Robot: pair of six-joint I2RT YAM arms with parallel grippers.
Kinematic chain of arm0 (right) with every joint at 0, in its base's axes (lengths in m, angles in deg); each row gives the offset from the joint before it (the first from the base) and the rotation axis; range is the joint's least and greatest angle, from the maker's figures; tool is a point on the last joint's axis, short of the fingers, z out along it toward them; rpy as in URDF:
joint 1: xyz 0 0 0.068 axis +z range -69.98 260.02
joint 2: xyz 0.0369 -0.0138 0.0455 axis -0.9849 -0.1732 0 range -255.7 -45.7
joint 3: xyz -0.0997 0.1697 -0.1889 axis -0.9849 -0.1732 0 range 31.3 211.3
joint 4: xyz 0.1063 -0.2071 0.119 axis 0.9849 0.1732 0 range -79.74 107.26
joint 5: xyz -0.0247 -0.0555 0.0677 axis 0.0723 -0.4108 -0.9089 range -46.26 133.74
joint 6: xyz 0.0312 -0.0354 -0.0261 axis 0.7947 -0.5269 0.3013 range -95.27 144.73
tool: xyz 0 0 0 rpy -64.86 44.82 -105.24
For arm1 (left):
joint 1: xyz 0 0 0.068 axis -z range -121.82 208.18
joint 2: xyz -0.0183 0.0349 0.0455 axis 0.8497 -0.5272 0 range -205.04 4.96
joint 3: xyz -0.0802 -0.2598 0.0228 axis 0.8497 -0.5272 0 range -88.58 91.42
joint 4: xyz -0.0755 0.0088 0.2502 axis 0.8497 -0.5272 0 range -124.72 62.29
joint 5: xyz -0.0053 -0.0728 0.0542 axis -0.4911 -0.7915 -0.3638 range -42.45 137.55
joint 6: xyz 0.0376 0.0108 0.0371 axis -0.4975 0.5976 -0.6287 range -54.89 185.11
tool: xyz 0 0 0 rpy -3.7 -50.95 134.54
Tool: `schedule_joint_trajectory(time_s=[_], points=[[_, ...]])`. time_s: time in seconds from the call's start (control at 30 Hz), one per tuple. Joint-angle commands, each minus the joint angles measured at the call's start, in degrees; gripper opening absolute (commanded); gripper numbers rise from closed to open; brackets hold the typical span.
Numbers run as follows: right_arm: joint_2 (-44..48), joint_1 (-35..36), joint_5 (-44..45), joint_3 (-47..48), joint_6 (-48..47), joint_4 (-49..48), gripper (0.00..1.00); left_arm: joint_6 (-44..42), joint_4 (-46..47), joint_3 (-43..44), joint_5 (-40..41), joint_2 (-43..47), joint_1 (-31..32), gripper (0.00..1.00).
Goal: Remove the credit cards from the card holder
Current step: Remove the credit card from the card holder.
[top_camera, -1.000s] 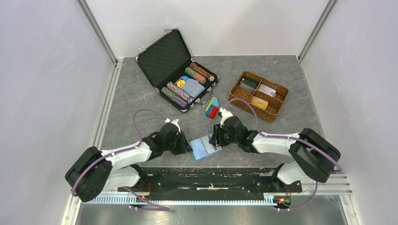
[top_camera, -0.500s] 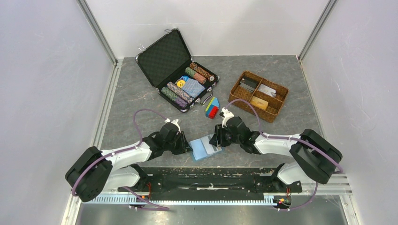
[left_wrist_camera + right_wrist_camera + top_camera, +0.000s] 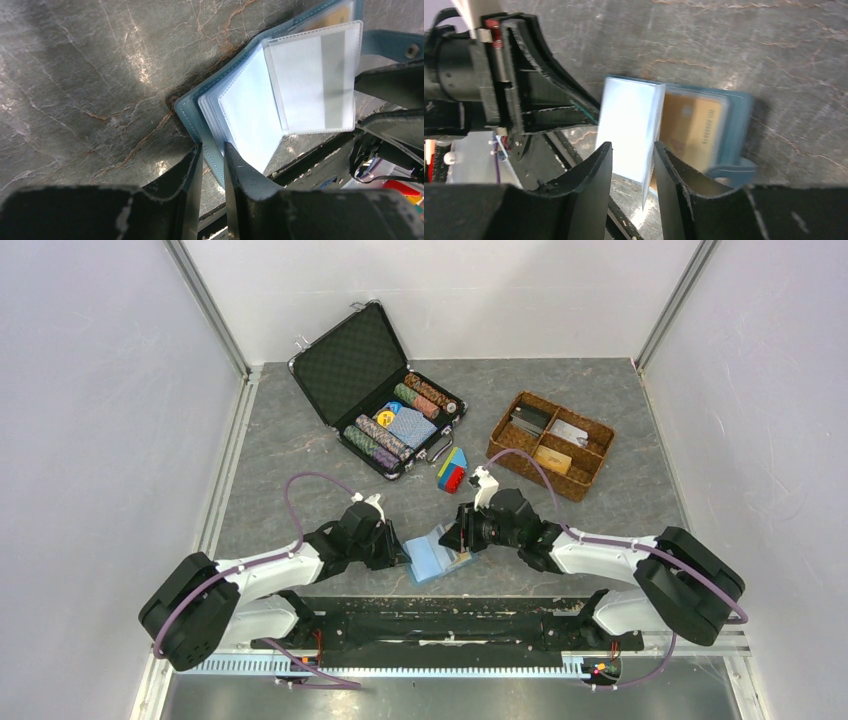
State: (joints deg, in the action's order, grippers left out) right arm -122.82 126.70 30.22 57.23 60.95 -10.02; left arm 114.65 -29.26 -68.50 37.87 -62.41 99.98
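While both arms reach inward from their bases at the near edge, you see them meet low over the front centre of the grey marbled table (image 3: 300,440). Your left arm (image 3: 270,570) lies close to the surface, its forearm angled rightward and its wrist dropped. Your right arm (image 3: 610,550) mirrors it, stretched leftward with the wrist pitched down.

Behind them stand the open black chip case (image 3: 350,365) and, to its right, the brown wicker tray (image 3: 535,478), both well apart from the grippers.

The card holder (image 3: 430,562) lies open on the table between the two wrists, just ahead of the base rail. Your left gripper (image 3: 212,150) is narrowed onto the holder's teal cover, whose edge passes between its fingers. Your right gripper (image 3: 632,150), jaws partway closed, has the clear sleeves (image 3: 310,80) loose between its fingers, standing up from the spine.

Beside the raised sleeves, an orange-yellow card (image 3: 691,127) sits in the pocket of the half away from the left gripper, not yet out.
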Motion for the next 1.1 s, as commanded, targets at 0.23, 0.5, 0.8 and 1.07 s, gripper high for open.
schedule_joint_trajectory(time_s=[0.23, 0.5, 0.8, 1.07], points=[[0.53, 1.05, -6.11, -0.53, 2.24, -3.93, 0.39, 1.35, 0.58, -0.48, -0.75, -0.09, 0.21, 0.30], [-0.90, 2.13, -7.07, -0.41, 3.72, -6.24, 0.39, 1.70, -1.16, -0.15, 0.20, 1.92, 0.21, 0.32], [-2.63, 3.07, -7.43, -0.09, 4.19, -7.53, 0.39, 2.11, -6.84, 1.63, 3.66, 6.85, 0.21, 0.34], [-2.52, 2.66, -4.27, 1.64, 0.37, -3.03, 0.39, 1.71, -5.92, 2.95, 0.63, 8.96, 0.21, 0.34]])
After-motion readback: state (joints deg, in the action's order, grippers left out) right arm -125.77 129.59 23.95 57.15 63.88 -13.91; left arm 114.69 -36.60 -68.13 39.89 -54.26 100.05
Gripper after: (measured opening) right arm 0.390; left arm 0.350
